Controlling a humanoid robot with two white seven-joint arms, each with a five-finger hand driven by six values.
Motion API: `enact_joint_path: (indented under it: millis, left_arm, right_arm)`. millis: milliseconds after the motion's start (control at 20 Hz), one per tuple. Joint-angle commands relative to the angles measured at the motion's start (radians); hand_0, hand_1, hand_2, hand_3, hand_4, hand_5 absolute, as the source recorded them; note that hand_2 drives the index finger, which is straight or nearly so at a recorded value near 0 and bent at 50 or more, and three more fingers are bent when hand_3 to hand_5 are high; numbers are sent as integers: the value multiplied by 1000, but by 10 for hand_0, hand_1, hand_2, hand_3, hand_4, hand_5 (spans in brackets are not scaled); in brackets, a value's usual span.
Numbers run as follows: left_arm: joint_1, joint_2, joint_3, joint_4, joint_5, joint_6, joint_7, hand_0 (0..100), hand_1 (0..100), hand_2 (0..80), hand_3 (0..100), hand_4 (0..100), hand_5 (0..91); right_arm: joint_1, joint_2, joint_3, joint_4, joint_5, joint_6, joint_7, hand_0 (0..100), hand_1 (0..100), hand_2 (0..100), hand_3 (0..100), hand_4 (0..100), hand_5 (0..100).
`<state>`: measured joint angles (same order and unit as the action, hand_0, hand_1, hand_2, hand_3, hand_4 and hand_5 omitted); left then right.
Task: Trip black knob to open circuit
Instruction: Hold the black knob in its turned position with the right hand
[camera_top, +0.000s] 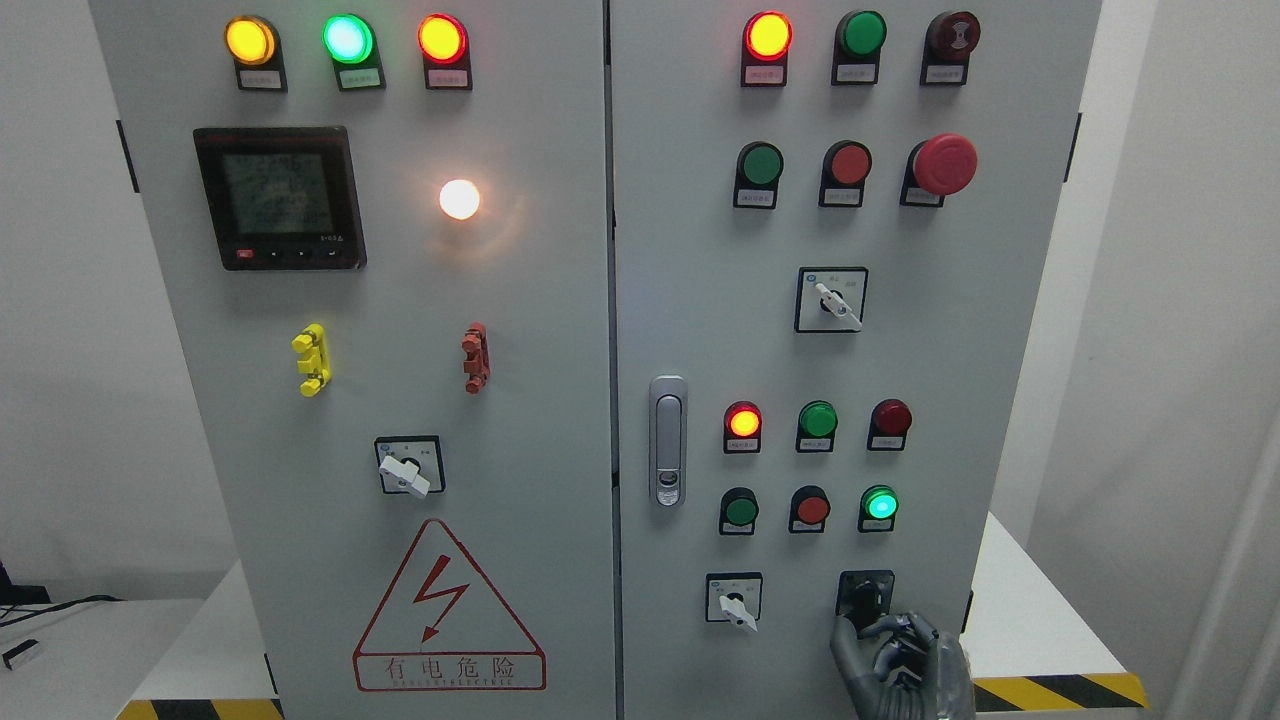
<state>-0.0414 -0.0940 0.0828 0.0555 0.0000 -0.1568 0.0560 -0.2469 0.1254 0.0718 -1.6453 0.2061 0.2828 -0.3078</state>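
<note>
Black knob (866, 596) sits low on the right door of the grey control cabinet (560, 300), at about 5 o'clock from the door latch (667, 440) and just right of the white selector switch (735, 600). Right hand (900, 665), dark grey metal, comes up from the bottom edge, fingers curled, fingertips (880, 628) at the knob's lower rim; whether they actually grip it I cannot tell. Knob lies at 11 o'clock from the palm, very close. Knob's pointer direction is not readable. Left hand not visible, so right is the only candidate. Judged: next move is pinch and twist.
</note>
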Motion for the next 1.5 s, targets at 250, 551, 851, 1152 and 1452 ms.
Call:
enact_joint_path:
  millis: [250,551,851,1152,1452]
  left_arm:
    - [0,-1,0,1,-31,0,-1,120,389,0,0,0,0]
    - [0,0,0,0,-31,0,-1,120,389,0,0,0,0]
    - [0,-1,0,0,-31,0,-1,120,389,0,0,0,0]
    - [0,0,0,0,-31,0,-1,120,389,0,0,0,0]
    - [0,0,0,0,-31,0,-1,120,389,0,0,0,0]
  right_arm:
    - [-2,2,0,2,-14,-4,-2,327,712,611,958,900,956]
    - [-2,3,-1,2,-16,-5,-2,324,708,609,957,900,956]
    - [-2,7,-3,1,-24,-11,-5,320,697,599,955,899,956]
    - [-2,7,-4,1,-22,-11,-5,312,693,588,953,896,956]
    - [-2,7,-6,1,-22,-11,-5,304,690,587,952,895,956]
